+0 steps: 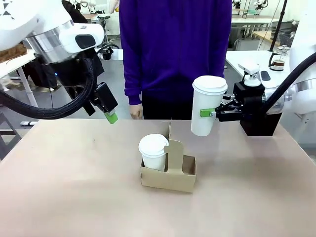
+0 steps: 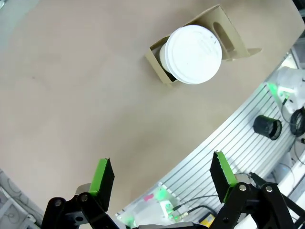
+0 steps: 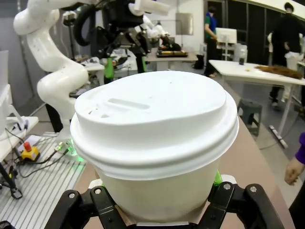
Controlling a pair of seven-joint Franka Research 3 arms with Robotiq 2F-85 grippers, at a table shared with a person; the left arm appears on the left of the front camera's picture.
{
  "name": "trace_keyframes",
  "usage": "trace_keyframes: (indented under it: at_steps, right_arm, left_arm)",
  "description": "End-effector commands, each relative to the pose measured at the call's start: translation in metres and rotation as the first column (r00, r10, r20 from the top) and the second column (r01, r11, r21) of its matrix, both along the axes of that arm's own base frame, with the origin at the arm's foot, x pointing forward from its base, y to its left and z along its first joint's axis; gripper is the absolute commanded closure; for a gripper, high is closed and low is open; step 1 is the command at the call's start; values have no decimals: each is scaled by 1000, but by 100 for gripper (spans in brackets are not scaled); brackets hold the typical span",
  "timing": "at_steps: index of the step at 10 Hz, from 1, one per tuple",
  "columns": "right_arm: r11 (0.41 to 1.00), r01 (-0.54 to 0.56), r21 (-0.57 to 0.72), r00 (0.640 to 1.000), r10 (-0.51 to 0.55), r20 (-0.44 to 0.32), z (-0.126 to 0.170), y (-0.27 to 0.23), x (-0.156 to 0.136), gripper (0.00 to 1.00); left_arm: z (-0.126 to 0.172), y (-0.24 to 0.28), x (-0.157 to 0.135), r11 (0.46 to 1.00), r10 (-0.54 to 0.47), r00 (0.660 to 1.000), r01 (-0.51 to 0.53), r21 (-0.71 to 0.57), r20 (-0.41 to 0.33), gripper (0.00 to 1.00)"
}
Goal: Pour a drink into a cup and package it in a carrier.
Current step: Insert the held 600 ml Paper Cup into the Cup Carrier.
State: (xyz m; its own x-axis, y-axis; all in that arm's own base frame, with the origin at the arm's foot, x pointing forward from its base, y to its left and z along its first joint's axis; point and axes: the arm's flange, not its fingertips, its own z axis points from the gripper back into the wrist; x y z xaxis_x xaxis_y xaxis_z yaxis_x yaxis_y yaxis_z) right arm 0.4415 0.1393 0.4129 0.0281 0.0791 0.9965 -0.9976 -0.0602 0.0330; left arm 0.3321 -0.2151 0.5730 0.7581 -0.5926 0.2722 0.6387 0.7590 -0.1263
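The right gripper (image 1: 213,113) has a lidded white cup (image 1: 206,105) pinched by its side, upright, lifted clear of the tabletop (image 1: 74,187); the carrier (image 1: 168,173) sits down and to the robot's left of it, near the middle of the tabletop; so the way in looks to be leftward and down, cup axis kept vertical. In the carrier, a second lidded cup (image 1: 153,152) fills the slot on the robot's left of the upright handle (image 1: 174,148); the slot on the right of the handle looks vacant, and that is the one nearest the held cup; the right arm is plainly the closer one for it. The handle stands between the two slots, something I'd judge the cup must clear. The left gripper (image 2: 162,180) hangs with fingers spread wide, holding nothing, above the tabletop, well apart from the carrier.
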Motion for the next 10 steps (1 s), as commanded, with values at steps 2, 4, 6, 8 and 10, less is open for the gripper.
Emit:
trace_keyframes:
  at_steps: [2,4,6,8,10]
  right_arm:
    - [993,-114,37,993,115,-36,-20,16,-3,20]
    - [990,-127,65,991,129,-26,-36,27,-11,20]
    - [993,-111,45,993,113,-32,-52,36,-16,20]
    - [992,-122,44,992,123,-37,-65,42,-16,20]
    - [987,-137,80,988,141,-55,-74,47,-21,20]
  left_arm:
    - [-20,31,0,993,-107,994,109,-51,33,0]
    - [-37,62,1,978,-190,978,196,-68,83,0]
    - [-50,85,1,947,-292,942,308,-85,163,0]
    - [-63,110,7,915,-362,911,388,-108,200,0]
    - [-73,129,7,889,-408,890,438,-136,203,0]
